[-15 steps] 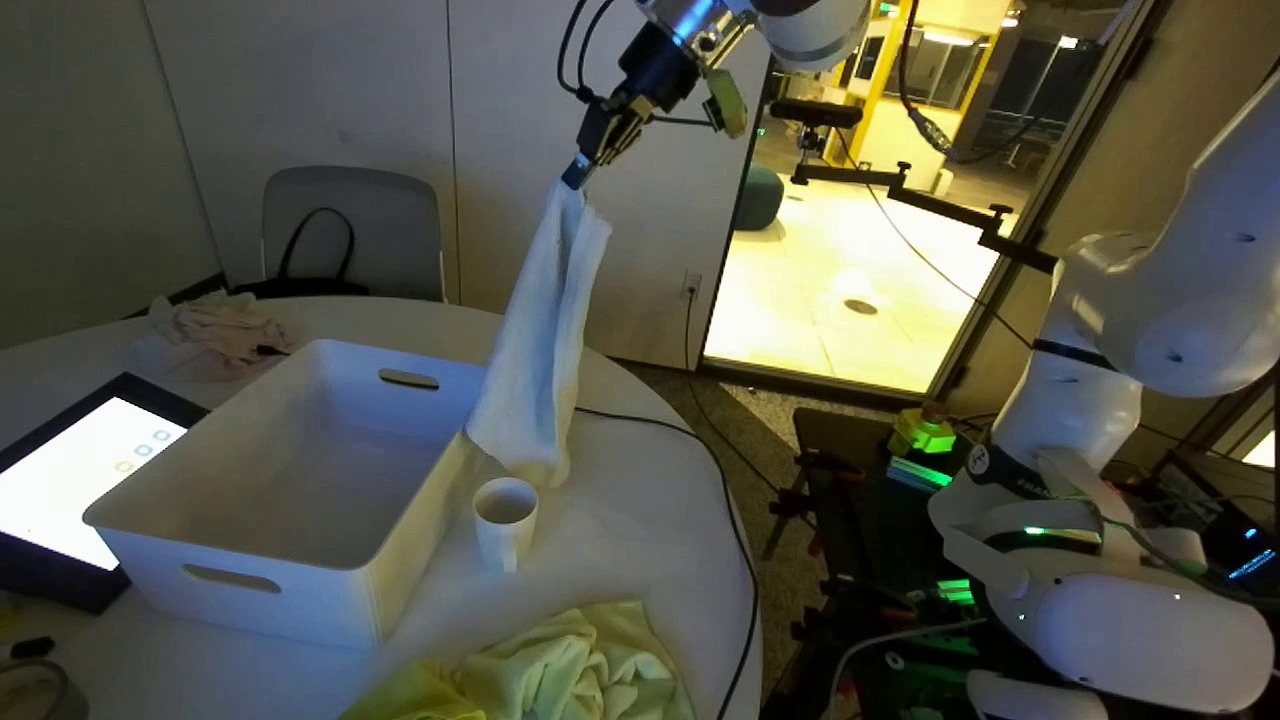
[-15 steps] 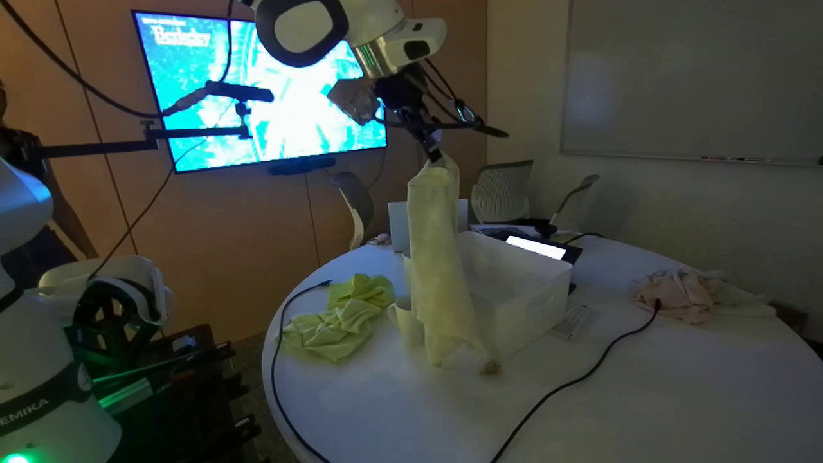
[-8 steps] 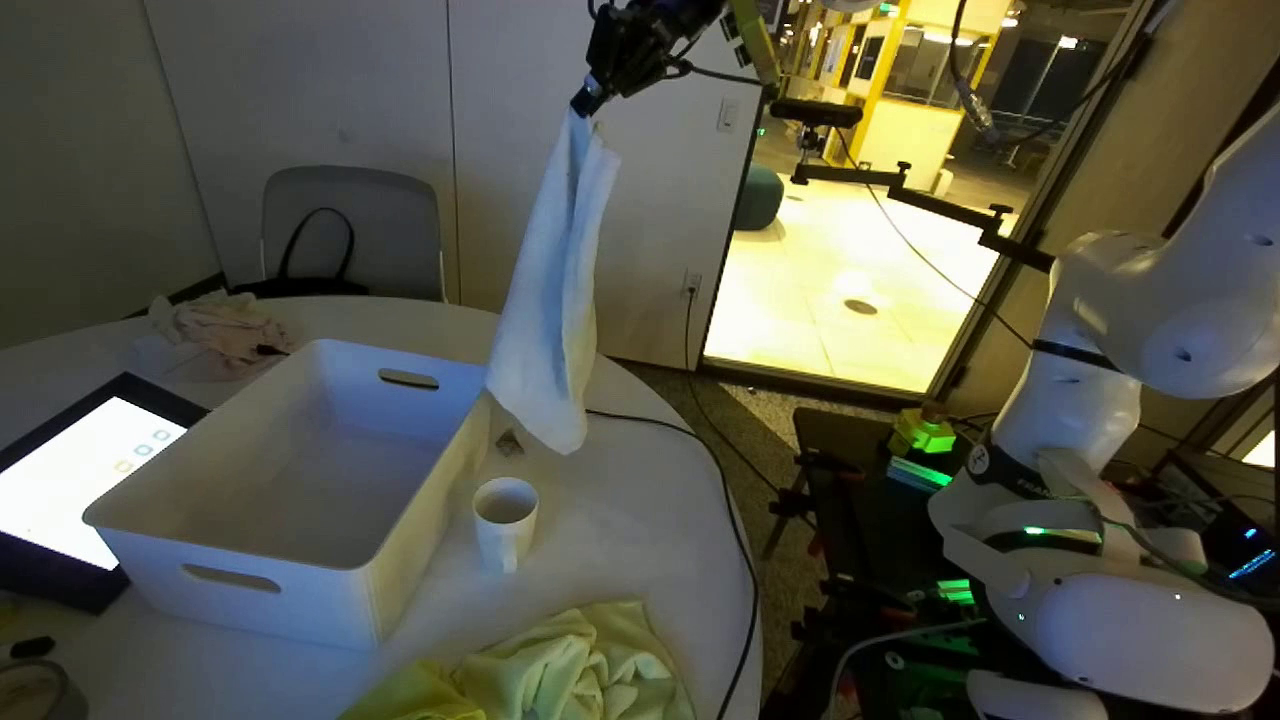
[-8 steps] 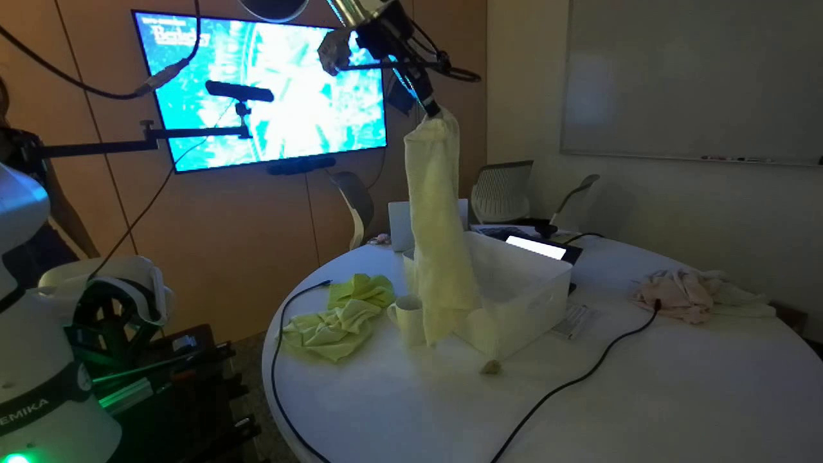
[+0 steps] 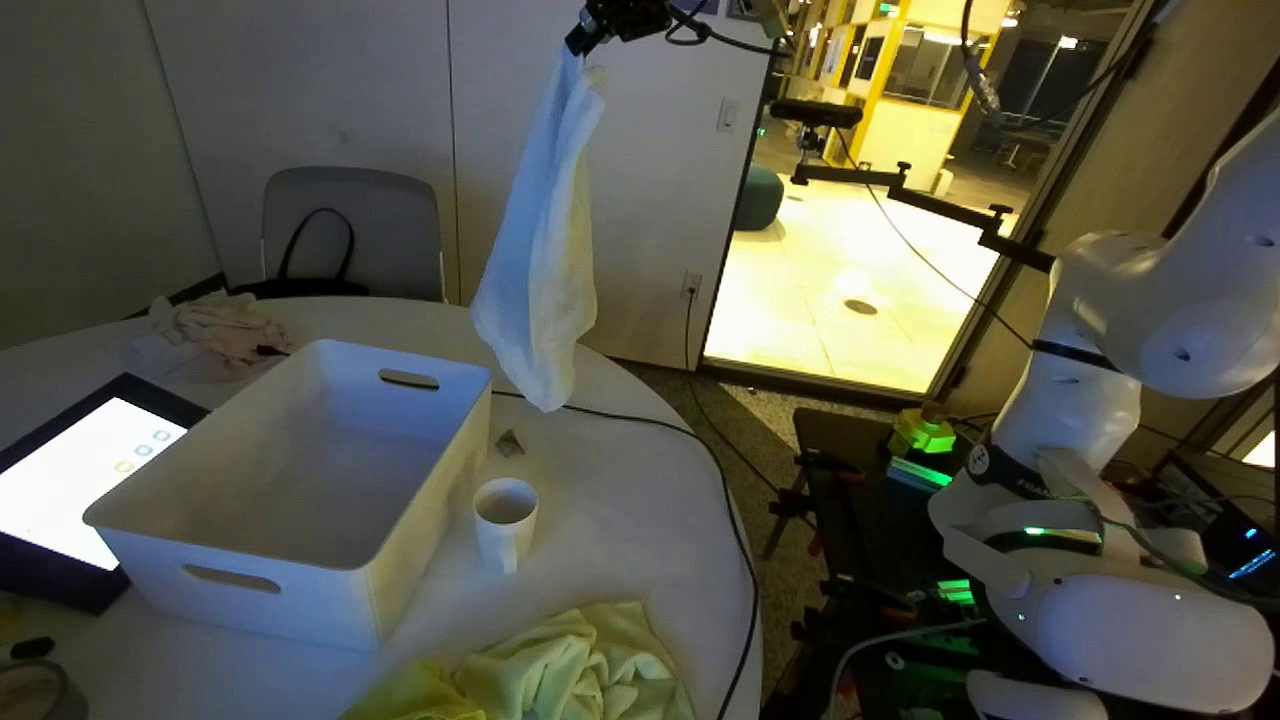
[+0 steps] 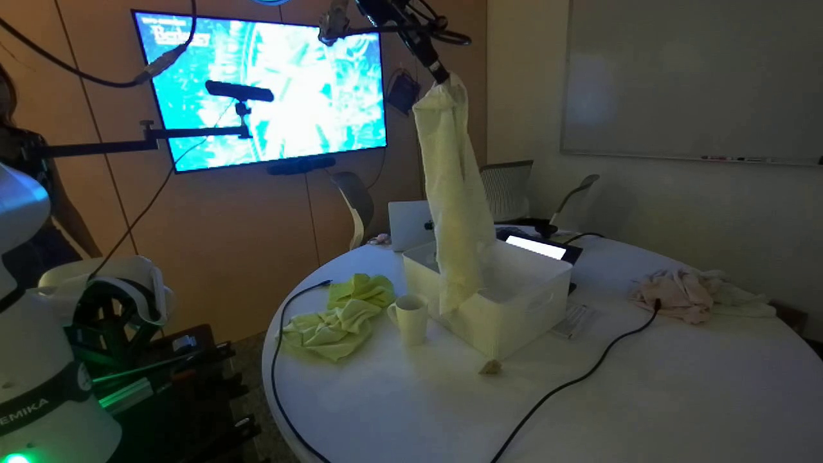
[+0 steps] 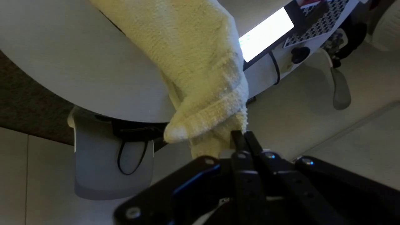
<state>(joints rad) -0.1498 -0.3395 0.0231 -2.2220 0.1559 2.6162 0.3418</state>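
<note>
Hoisted higher than a second ago, a pale yellow towel point(image 5: 543, 240) dangles from the gripper point(image 7: 243, 134), jaws pinched tight, near the far right corner of a white bin point(image 5: 310, 600) in an exterior view.

1. Dark band point(image 6: 48, 397) on the robot arm point(image 6: 35, 347): "EMIKA" is legible.
2. Same band point(image 5: 1015, 481), in an exterior view: "FRAN" is discernible, remainder blurred.
3. Wall screen point(image 6: 308, 96): large lettering appears to read "Berkeley"; the line above is too blurred.
4. Dark screen point(image 5: 1245, 555): its blue lines are too small to read.
</note>
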